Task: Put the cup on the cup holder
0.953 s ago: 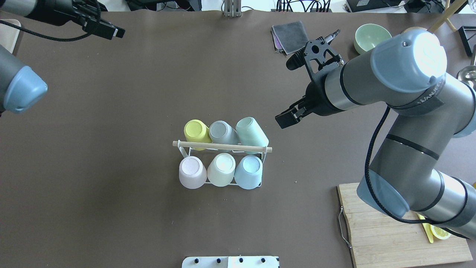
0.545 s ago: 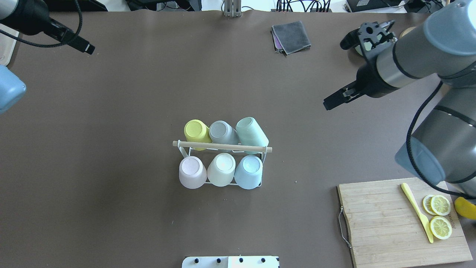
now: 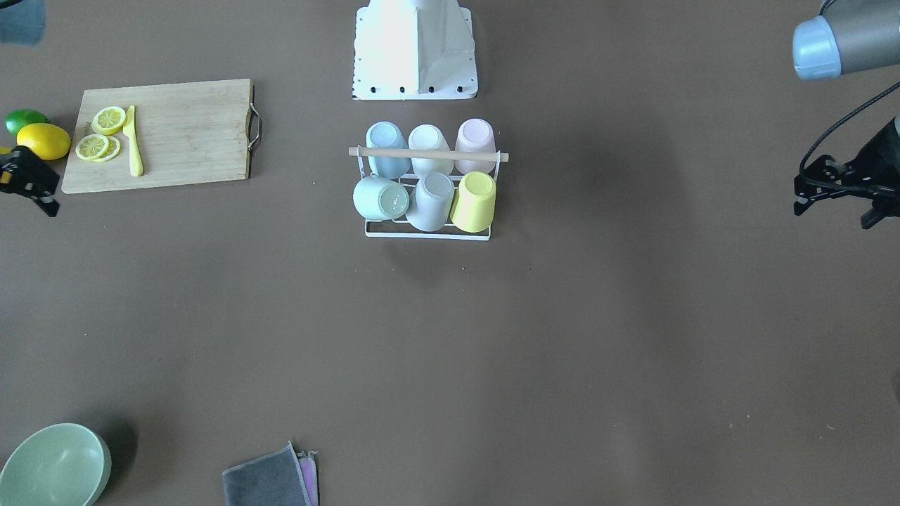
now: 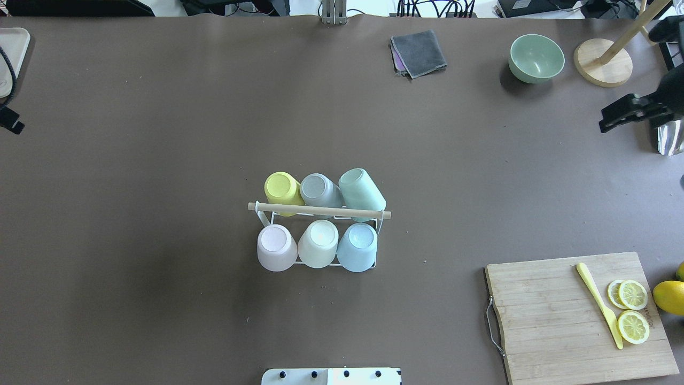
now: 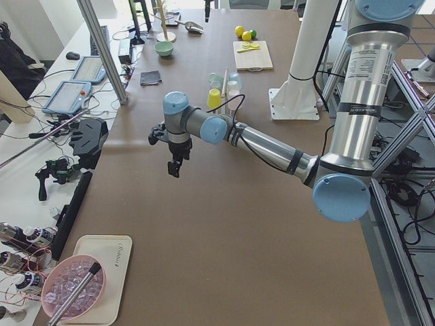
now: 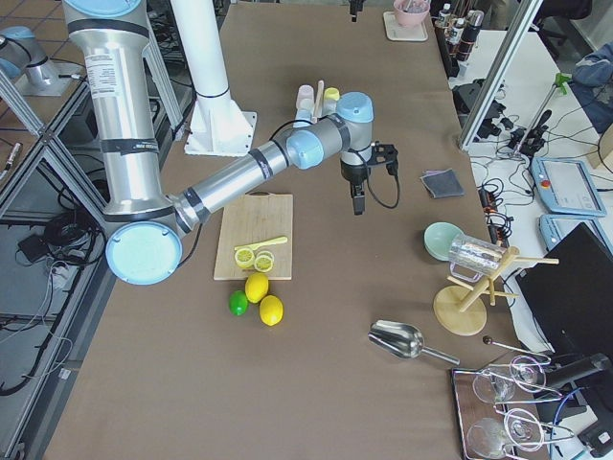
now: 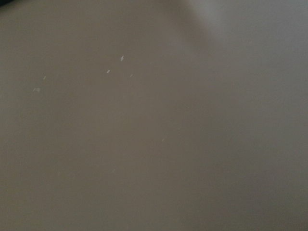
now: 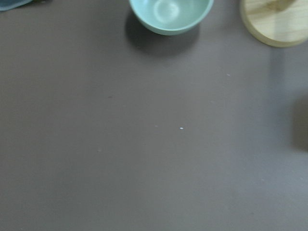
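Note:
The cup holder (image 4: 319, 210), a white wire rack with a wooden rod handle, stands mid-table and also shows in the front view (image 3: 427, 152). It holds several upturned cups: yellow (image 4: 282, 191), grey (image 4: 318, 190) and mint (image 4: 362, 193) at the back, pink (image 4: 275, 246), cream (image 4: 318, 243) and blue (image 4: 358, 246) at the front. My right gripper (image 4: 605, 125) is far off at the table's right edge, open and empty. My left gripper (image 4: 15, 128) is at the left edge, also open and empty. The left wrist view shows only table; the right one also shows the green bowl and the wooden stand base.
A wooden cutting board (image 4: 545, 321) with lemon slices and a yellow knife lies front right, with a lemon (image 4: 669, 297) beside it. A green bowl (image 4: 536, 58), a wooden stand base (image 4: 603, 69) and a grey cloth (image 4: 418, 52) sit along the back.
My right arm has swung from beside the rack out to the right edge. My left arm has drawn back to the left edge. The cups and rack have not moved.

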`<state>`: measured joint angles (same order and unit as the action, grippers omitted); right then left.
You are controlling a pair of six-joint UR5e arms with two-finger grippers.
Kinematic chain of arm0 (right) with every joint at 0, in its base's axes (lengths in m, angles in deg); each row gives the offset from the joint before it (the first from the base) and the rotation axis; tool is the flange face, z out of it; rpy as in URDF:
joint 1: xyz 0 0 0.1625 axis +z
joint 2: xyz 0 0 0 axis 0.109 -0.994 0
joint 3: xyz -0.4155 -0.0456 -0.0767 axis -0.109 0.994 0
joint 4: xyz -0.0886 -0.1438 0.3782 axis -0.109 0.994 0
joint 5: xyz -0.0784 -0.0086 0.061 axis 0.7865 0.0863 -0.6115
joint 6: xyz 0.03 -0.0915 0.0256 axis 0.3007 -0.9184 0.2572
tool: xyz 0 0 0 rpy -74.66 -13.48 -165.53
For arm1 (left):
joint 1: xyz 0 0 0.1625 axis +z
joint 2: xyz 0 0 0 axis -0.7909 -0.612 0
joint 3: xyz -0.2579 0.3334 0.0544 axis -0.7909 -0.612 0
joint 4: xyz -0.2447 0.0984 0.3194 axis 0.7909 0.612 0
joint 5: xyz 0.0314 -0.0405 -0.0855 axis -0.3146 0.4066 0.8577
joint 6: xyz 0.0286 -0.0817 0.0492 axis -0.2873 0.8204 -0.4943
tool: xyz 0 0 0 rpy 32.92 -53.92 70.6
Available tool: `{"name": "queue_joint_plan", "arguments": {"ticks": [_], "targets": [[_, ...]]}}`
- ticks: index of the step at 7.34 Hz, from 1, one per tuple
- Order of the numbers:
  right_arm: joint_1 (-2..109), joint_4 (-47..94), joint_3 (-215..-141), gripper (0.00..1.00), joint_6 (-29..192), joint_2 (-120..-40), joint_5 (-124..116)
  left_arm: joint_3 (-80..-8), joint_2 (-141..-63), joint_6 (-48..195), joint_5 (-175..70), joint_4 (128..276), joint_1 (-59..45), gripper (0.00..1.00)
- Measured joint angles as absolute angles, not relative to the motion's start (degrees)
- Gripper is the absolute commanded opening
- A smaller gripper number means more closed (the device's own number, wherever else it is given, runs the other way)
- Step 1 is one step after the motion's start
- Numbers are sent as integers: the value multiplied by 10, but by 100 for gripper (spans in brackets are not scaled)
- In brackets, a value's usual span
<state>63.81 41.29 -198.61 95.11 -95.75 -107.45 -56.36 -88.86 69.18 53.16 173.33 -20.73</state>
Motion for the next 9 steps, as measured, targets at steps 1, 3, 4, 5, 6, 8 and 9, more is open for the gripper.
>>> {"name": "queue_joint_plan", "arguments": {"ticks": [1, 3, 4, 5, 6, 8, 9], "targets": [[683, 431, -1959, 100, 915, -983, -1096, -515, -878, 683, 544, 1730, -245, 99], [756, 439, -1893, 100, 799, -1018, -1107, -448, -873, 659, 583, 1726, -306, 99], [774, 438, -1869, 100, 766, -1034, -1103, -441, -869, 656, 590, 1726, -327, 99], [784, 436, -1852, 100, 752, -1048, -1095, -446, -860, 654, 593, 1725, -345, 99], [791, 435, -1843, 100, 743, -1057, -1089, -462, -841, 654, 594, 1726, -356, 99], [798, 435, -1838, 100, 723, -1062, -1087, -498, -799, 654, 590, 1727, -367, 99], [799, 435, -1838, 100, 720, -1060, -1089, -505, -790, 655, 577, 1727, -368, 99]]}}
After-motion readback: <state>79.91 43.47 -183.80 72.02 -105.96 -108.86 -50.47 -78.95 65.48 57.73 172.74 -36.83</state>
